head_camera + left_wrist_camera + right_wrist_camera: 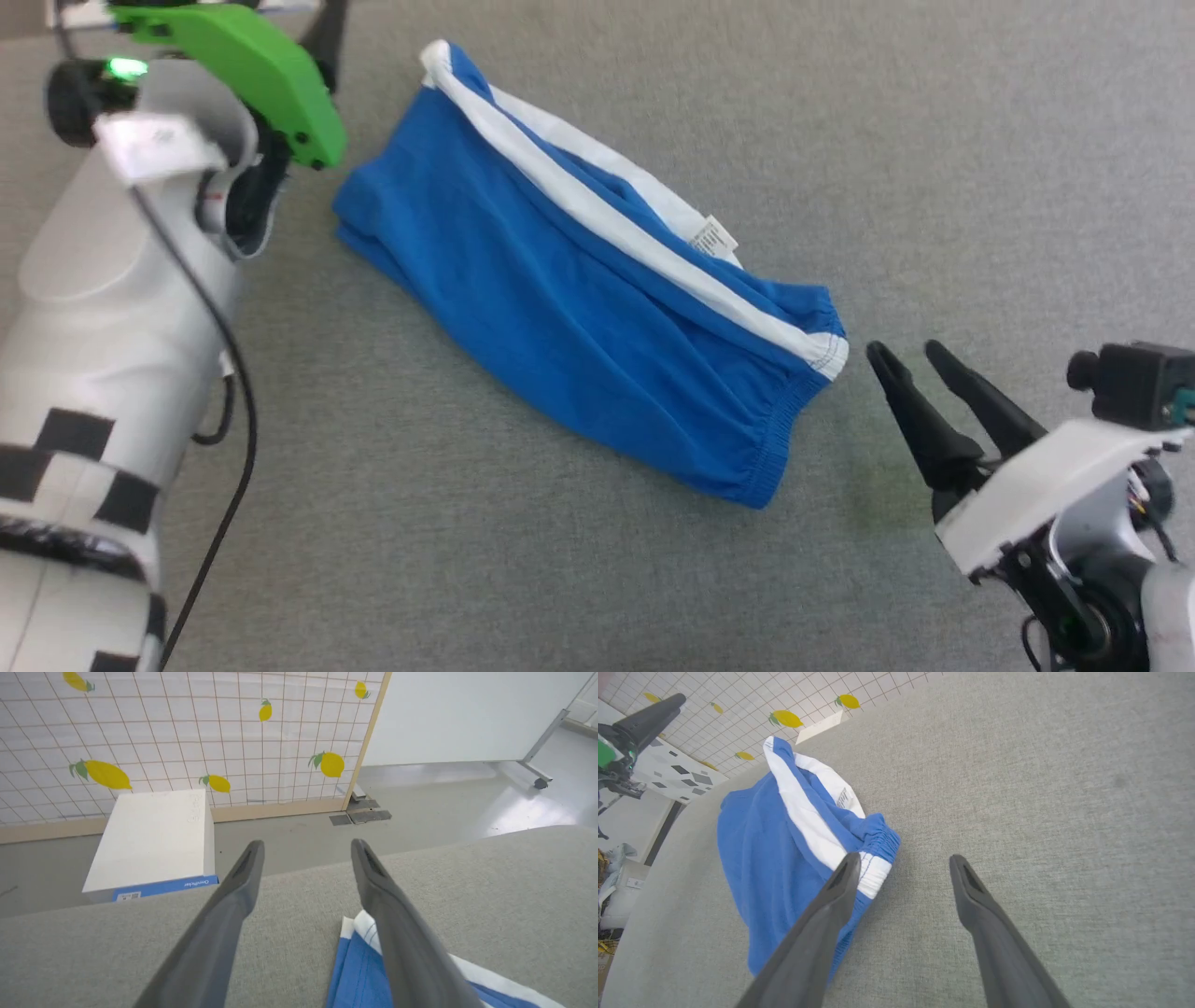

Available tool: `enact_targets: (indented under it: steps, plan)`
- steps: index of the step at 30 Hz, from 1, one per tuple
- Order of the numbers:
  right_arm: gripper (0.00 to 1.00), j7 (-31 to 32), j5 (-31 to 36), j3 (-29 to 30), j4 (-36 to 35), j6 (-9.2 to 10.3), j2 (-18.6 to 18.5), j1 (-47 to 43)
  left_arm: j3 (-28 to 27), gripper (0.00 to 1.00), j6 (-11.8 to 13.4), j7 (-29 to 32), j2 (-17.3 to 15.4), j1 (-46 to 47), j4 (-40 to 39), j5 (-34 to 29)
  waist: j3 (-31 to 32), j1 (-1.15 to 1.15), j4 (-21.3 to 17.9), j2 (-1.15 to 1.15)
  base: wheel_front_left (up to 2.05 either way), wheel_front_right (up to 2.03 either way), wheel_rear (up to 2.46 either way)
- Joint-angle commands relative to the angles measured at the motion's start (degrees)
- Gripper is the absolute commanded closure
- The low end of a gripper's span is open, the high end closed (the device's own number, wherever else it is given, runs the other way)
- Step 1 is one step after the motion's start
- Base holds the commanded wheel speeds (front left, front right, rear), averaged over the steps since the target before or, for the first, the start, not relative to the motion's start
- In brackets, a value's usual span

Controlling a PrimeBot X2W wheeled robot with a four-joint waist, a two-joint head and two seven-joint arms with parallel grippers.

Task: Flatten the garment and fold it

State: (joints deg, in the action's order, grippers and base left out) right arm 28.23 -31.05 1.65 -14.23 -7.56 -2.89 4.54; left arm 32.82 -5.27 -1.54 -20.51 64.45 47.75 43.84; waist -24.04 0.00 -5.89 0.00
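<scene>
- Right gripper [904, 347], near right: two dark fingers spread wide with nothing between them. The tips are just beside the garment's waist end and apart from it.
- Garment [579, 308], middle of the grey cloth surface [934, 140]: bright blue shorts lying on a diagonal, with the elastic waist [784, 420] near right and the leg end far left. They appear doubled lengthwise.
  - A white trim band [597, 210] runs the whole length, and a second white strip shows along the far edge.
  - A small white tag [714, 235] sits beside the band.
  - The waist is puckered, the blue panel has soft ripples, and the far-left corner is bunched.
- Step in hand, as judged: the lengthwise fold seems laid, and an end-to-end fold is likely next. To do it well:
  - Smooth the ripples first.
  - Pinch every layer at a corner.
  - Lift low and keep the white bands aligned.
- Left gripper [307, 843], far left: fingers spread and empty, above the leg-end corner.
- Beyond the surface: a white box [154, 840] and a lemon-print screen [187, 728].
</scene>
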Motion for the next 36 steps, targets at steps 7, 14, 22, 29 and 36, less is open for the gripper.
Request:
enact_targets:
  steps: [7, 14, 22, 29, 36]
  plan:
    - [0.0, 4.4, 10.6, 0.1, -6.1, 0.08, 0.0, -5.9, -3.0, 0.0, 2.1, -13.0, -4.8, -12.7, -10.6, -3.3, 7.8, 0.0, 3.6, 0.0, 0.0, 0.0, 0.0]
    - [0.0, 9.0, 13.0, -1.9, -4.5, 0.08, 0.0, -7.9, -14.1, 0.0, 9.5, -13.4, -5.2, -33.5, -31.8, -8.5, 10.9, 0.0, 6.5, 0.0, 0.0, 0.0, 0.0]
    - [0.0, 9.2, 11.9, -2.1, 3.6, 0.08, 0.0, -4.5, -21.3, 0.0, 12.2, -13.4, -1.7, -52.2, -43.9, -10.8, 12.6, 0.0, 9.0, 0.0, 0.0, 0.0, 0.0]
    - [0.0, 7.7, 11.4, -3.4, 13.2, 0.08, 0.0, -0.7, -22.5, 0.0, 11.9, -13.4, 0.1, -57.5, -47.0, -12.1, 12.6, 0.0, 10.2, 0.0, 0.0, 0.0, 0.0]
    - [0.0, 6.5, 15.1, -5.2, 22.9, 0.08, 0.0, 4.1, -22.1, 0.0, 11.2, -13.5, 1.4, -58.4, -47.0, -12.9, 12.5, 0.0, 10.4, 0.0, 0.0, 0.0, 0.0]
